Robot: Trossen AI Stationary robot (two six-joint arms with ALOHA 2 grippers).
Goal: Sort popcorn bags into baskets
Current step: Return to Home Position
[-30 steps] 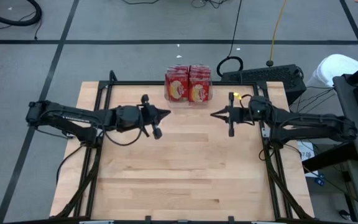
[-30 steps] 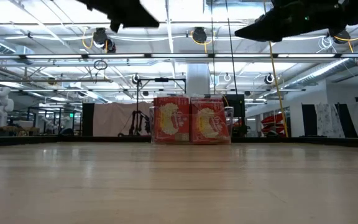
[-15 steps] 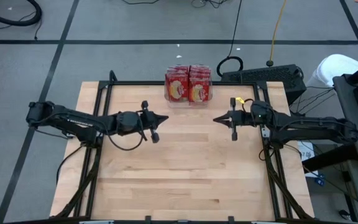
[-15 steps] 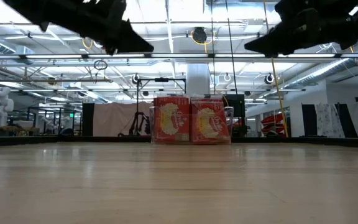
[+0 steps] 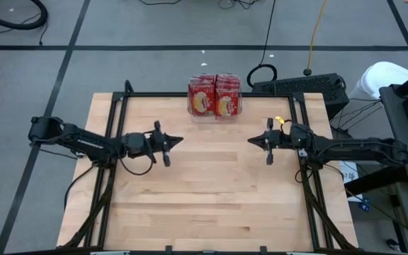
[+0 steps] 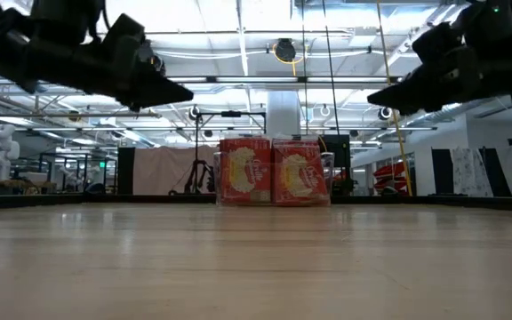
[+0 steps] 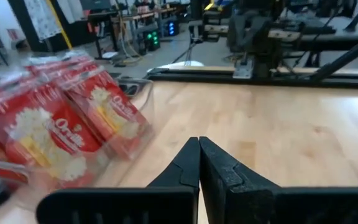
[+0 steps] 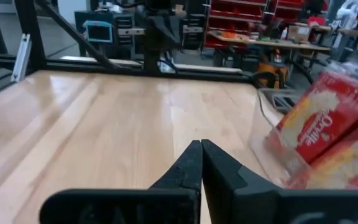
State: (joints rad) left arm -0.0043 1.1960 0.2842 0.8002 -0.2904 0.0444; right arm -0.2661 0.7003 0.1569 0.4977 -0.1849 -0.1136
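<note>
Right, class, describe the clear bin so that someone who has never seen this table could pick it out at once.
Start at the wooden table and go to the middle of its far edge, beyond the shut left gripper and right gripper. There stands the bin. Nothing else there is see-through plastic packed with upright red popcorn bags.

One bin (image 5: 215, 117). Two rows of bags (image 5: 202, 103) in it; two fronts counted in the low view, bags per row too tight to count. Two arms, left arm (image 5: 83, 139) and right arm (image 5: 353, 148). Two grippers, left gripper (image 5: 180, 139) and right gripper (image 5: 250, 141). One table (image 5: 211, 198).
</note>
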